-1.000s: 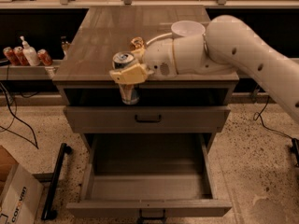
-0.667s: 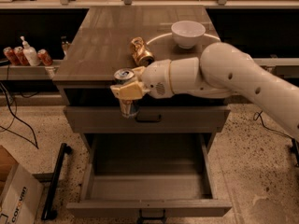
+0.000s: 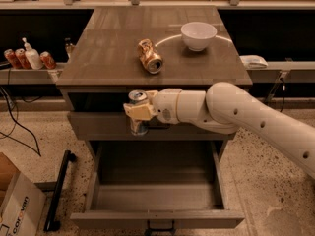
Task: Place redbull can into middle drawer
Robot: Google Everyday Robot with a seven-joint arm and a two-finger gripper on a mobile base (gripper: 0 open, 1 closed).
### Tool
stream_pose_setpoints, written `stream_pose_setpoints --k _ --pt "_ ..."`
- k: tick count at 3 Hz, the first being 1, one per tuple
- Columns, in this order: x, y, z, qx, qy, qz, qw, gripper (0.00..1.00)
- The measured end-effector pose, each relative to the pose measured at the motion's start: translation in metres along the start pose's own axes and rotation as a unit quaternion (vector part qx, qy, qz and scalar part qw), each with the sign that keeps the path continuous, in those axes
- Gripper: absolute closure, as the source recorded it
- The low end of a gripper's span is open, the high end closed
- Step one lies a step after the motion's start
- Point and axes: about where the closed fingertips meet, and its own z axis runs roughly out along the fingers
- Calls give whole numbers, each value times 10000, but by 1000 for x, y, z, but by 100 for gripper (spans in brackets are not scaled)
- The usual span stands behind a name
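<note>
- A speckled floor (image 3: 256, 181) is spreading around a brown counter (image 3: 108, 58), with a dark shelf running along the wall behind it.
- The white arm (image 3: 246, 114) is reaching in from the right, crossing in front of the counter just under its top.
- The middle drawer (image 3: 157, 219) is standing pulled wide open at the bottom, showing its smooth grey floor and side walls.
- The upper drawer (image 3: 98, 127) is sitting above it, its front partly hidden by the arm.
- A cardboard box (image 3: 17, 205) is leaning in at the lower left corner, with a black bar (image 3: 59, 191) lying on the floor beside it.
- A white bowl (image 3: 198, 35) is resting on the counter's far right part.
- The pincer (image 3: 135, 112) is hanging in front of the upper drawer, left of centre, pinching the redbull can around its middle.
- The redbull can (image 3: 138, 97) is being held upright in the air, above the open middle drawer and not inside it.
- A dented gold can (image 3: 150, 56) is lying on its side on the counter, left of the bowl and apart from it.
- A few small cans and a bottle (image 3: 32, 58) are standing on the shelf at far left.
</note>
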Motion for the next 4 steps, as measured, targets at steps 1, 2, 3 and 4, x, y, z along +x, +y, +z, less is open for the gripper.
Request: stream_pose_setpoints --k 1,2,3,4 --pt "0 -3 1 57 -17 5 10000 100" --pt "6 -3 0 71 -228 55 9997 100" --pt "18 -2 -3 154 -461 61 9988 100" --pt "42 -7 1 202 -504 115 9985 100"
